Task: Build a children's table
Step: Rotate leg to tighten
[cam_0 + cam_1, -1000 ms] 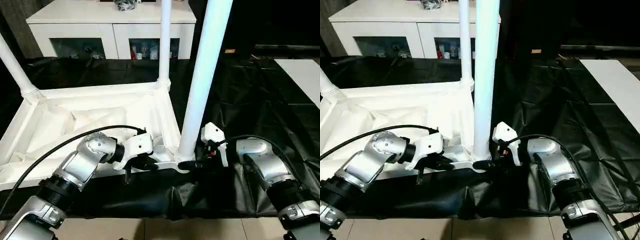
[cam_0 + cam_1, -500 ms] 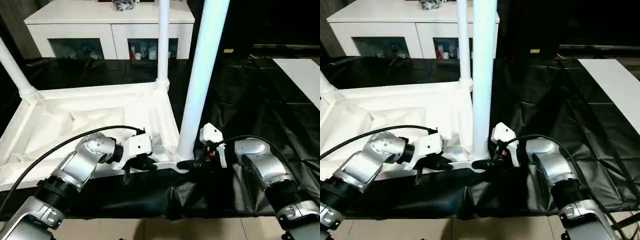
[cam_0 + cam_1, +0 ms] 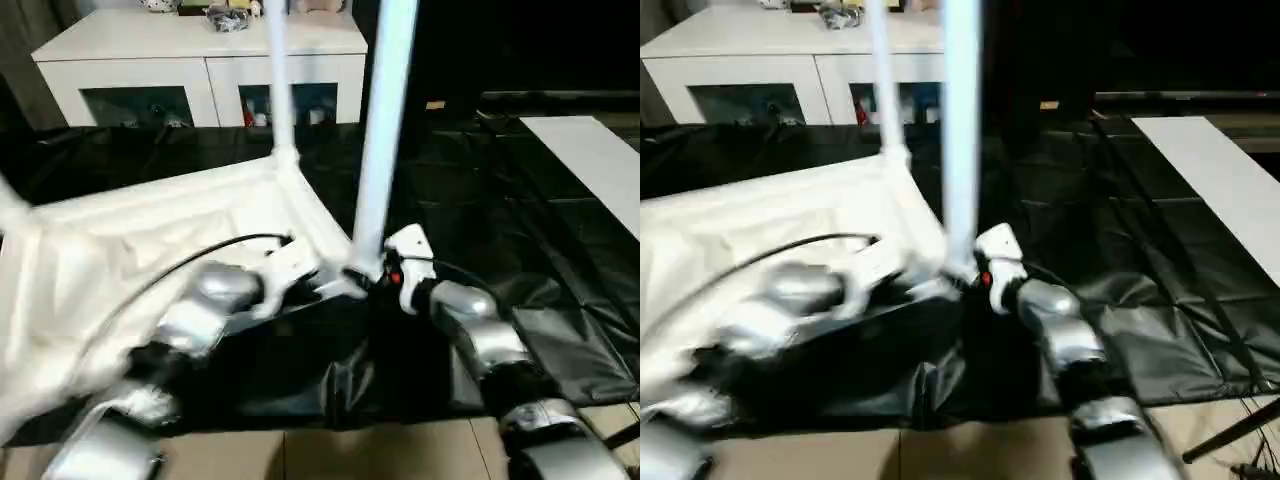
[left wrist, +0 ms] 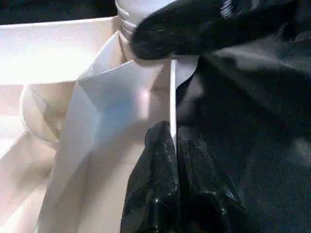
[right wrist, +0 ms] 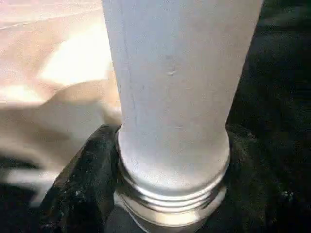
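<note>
While the left gripper pinches the upturned table top's thin rim and the right gripper clasps the near leg's base on the black sheet, any jerk could twist that leg from its socket.

Black sheet spread over the work surface, with an upturned white table top lying on it.

The sheet is glossy, creased and wrinkled, and bunches into folds along its near edge, where pale tiled floor shows beneath. The table top rests underside up on the left part of the sheet; the picture is blurred there, so whether it lies flat or is tipped is hard to say. A flat white panel lies at the sheet's far right edge. Behind the sheet stands a white cabinet with glass doors.
</note>
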